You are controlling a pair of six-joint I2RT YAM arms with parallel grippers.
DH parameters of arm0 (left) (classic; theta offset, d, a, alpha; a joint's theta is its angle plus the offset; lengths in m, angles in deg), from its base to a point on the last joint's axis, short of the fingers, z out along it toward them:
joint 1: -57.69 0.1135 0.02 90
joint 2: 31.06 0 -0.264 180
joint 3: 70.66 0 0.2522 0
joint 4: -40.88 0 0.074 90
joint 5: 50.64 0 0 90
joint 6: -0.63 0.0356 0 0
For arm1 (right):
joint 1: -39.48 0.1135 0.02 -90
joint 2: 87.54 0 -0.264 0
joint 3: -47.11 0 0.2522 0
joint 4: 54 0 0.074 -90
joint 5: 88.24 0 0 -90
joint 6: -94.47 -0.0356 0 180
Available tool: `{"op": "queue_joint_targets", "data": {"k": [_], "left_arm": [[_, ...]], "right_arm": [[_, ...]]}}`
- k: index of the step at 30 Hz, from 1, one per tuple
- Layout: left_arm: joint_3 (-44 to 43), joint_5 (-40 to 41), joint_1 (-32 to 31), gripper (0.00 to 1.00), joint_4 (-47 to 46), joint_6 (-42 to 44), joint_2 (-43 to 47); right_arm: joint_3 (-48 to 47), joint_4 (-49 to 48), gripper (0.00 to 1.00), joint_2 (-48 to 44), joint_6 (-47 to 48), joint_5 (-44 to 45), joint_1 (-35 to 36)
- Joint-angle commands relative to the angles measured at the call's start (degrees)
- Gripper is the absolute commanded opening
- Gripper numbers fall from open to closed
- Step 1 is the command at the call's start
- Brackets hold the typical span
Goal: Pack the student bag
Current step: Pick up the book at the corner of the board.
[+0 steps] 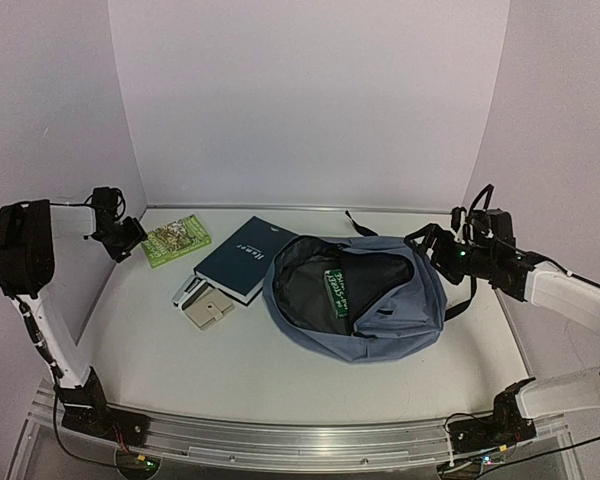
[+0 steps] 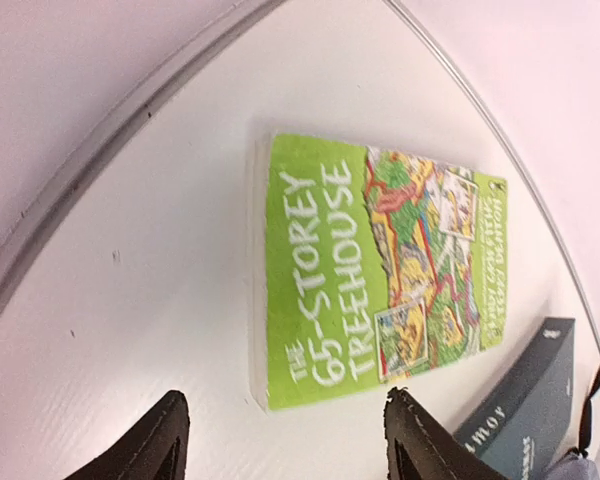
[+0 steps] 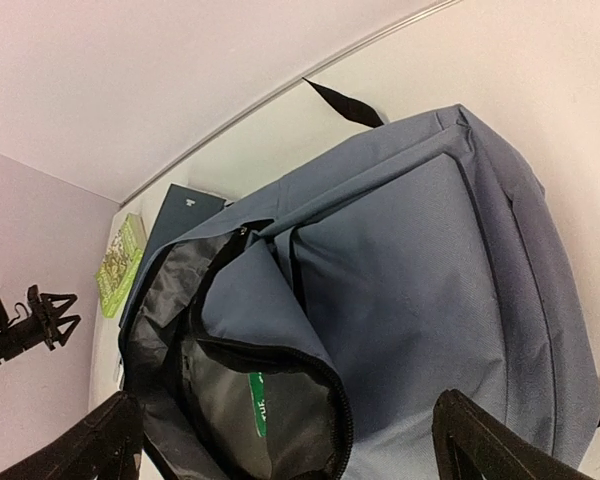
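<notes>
Top view: we see the student bag (image 1: 355,300) lying unzipped right of centre, with a green-labelled item (image 1: 337,290) inside. Outside, at its 9 o'clock, lie a dark blue book (image 1: 242,258) and a small beige object (image 1: 209,310), and at 10 o'clock a green Treehouse paperback (image 1: 176,240). The left gripper (image 1: 130,238) hangs beside the paperback, the right gripper (image 1: 427,248) at the bag's 2 o'clock.

Left wrist view: the fingers (image 2: 160,445) are apart and empty, with the paperback at 12 o'clock.

Right wrist view: the fingers (image 3: 480,440) are apart and empty, above the bag.

We judge the packing barely begun.

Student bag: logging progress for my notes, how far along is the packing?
Done: soft grey-blue backpack lies unzipped, a green item inside. In hand: nothing; open left gripper hovers near the green paperback, right gripper open. Left: paperback, dark blue book, beige case.
</notes>
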Motion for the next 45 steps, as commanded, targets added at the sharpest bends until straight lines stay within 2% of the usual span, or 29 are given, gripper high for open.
{"op": "queue_joint_targets", "data": {"k": [1,9,18,24,30,34,37,45], "left_arm": [[-7.4,4.9,0.8,0.64,-3.7,4.7,-5.4],[-18.0,4.5,2.1,0.60,-1.1,7.7,-15.7],[-27.3,1.2,2.7,0.61,2.6,9.9,-23.7],[-30.2,-0.9,2.7,0.60,4.4,10.0,-26.9],[-31.8,-3.0,2.7,0.54,6.0,9.1,-28.9],[-33.6,-2.7,2.7,0.46,8.4,8.6,-30.0],[-34.6,-3.1,2.7,0.34,10.7,8.3,-30.9],[-29.9,-7.0,2.7,0.04,9.4,7.0,-28.0]], "right_arm": [[-2.5,1.0,0.98,-2.0,1.0,-1.2,-0.2],[-2.7,1.4,0.98,-2.2,1.0,-1.6,-0.2],[-2.6,1.8,0.98,-2.5,1.2,-1.7,-0.2],[-2.8,2.0,0.96,-2.9,1.2,-1.5,-0.2],[-3.1,2.4,0.92,-3.1,1.3,-1.3,-0.2],[-3.3,2.7,0.90,-3.5,1.2,-1.1,-0.2],[-3.3,3.0,0.89,-3.9,1.2,-0.9,-0.2],[-3.9,3.6,0.88,-4.4,1.4,-0.6,-0.2]]}}
